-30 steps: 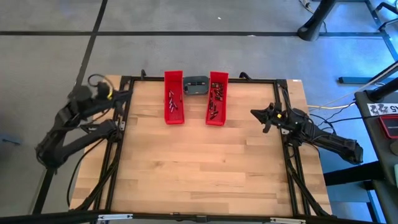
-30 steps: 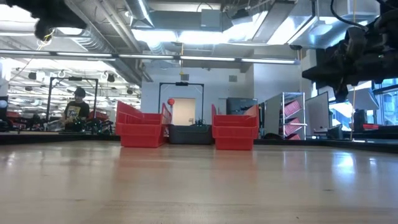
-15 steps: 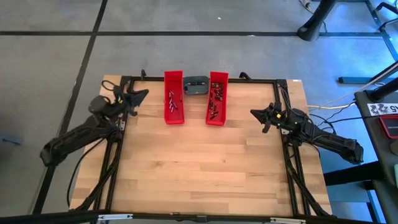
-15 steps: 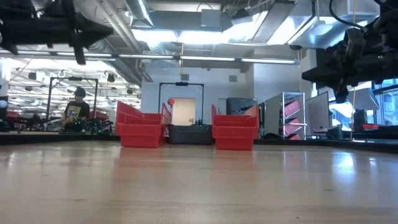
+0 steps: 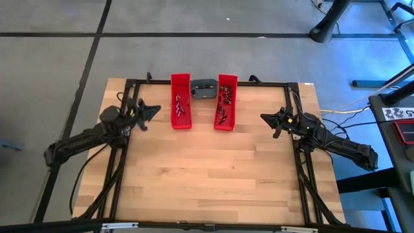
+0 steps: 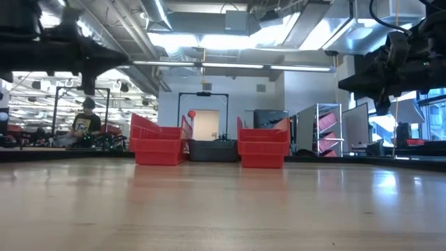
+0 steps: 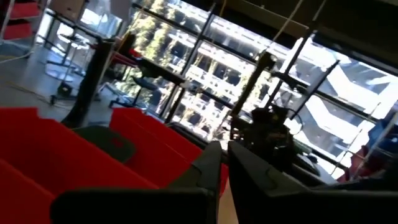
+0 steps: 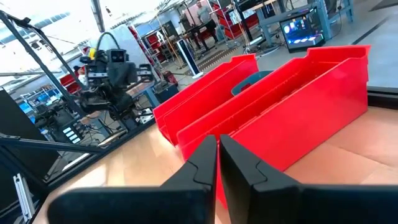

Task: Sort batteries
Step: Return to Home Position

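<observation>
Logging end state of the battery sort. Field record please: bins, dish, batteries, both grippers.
grey-blue dish: far side of the table, between the bins, contents cannot tell
left red bin: left of the dish, holds silvery batteries
right red bin: right of the dish, holds mostly dark batteries, some with coppery or yellowish ends
left gripper: raised over the table's left edge, shut, empty
right gripper: raised over the table's right edge, shut, empty
loose batteries: none seen on the table from above
</observation>
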Controlling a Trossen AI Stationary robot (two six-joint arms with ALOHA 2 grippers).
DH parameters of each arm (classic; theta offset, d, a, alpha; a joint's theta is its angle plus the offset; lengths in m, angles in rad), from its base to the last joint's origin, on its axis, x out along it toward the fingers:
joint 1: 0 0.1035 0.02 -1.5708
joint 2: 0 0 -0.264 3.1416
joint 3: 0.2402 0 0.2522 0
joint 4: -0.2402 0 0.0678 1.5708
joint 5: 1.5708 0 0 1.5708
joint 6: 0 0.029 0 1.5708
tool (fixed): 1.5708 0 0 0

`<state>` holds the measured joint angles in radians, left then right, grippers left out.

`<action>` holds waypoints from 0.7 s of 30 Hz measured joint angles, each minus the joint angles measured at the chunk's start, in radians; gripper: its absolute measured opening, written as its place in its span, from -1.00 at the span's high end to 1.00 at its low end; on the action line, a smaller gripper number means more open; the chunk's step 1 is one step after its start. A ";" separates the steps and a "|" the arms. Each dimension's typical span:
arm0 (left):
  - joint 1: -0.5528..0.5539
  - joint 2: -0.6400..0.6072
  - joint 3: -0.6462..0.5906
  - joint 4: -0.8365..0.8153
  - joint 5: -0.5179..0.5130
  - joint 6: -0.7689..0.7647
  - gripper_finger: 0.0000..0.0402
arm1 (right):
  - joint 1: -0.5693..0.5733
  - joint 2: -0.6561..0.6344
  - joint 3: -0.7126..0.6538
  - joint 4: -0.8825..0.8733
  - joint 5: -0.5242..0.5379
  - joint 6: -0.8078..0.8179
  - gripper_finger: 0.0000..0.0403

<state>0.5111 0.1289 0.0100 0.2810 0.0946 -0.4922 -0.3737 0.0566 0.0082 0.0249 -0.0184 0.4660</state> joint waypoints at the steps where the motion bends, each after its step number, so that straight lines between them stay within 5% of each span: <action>1: -0.028 -0.041 0.000 -0.037 -0.013 0.019 0.90 | 0.000 0.000 0.000 0.000 0.000 0.000 0.89; 4: -0.092 -0.128 -0.001 -0.115 -0.038 0.062 0.89 | 0.000 0.000 0.000 0.000 0.000 0.000 0.89; 9: -0.231 -0.125 -0.001 -0.190 -0.050 0.226 0.89 | 0.000 0.000 0.000 0.000 0.002 0.000 0.89; 15: -0.406 -0.124 -0.001 -0.265 -0.140 0.218 0.88 | 0.000 0.000 0.000 0.000 0.003 0.000 0.89; 21: -0.490 -0.125 -0.001 -0.265 -0.140 0.376 0.87 | 0.000 0.000 0.000 0.000 0.002 0.000 0.89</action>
<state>0.0208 0.0044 0.0093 0.0155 -0.0450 -0.1163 -0.3737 0.0566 0.0082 0.0254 -0.0162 0.4660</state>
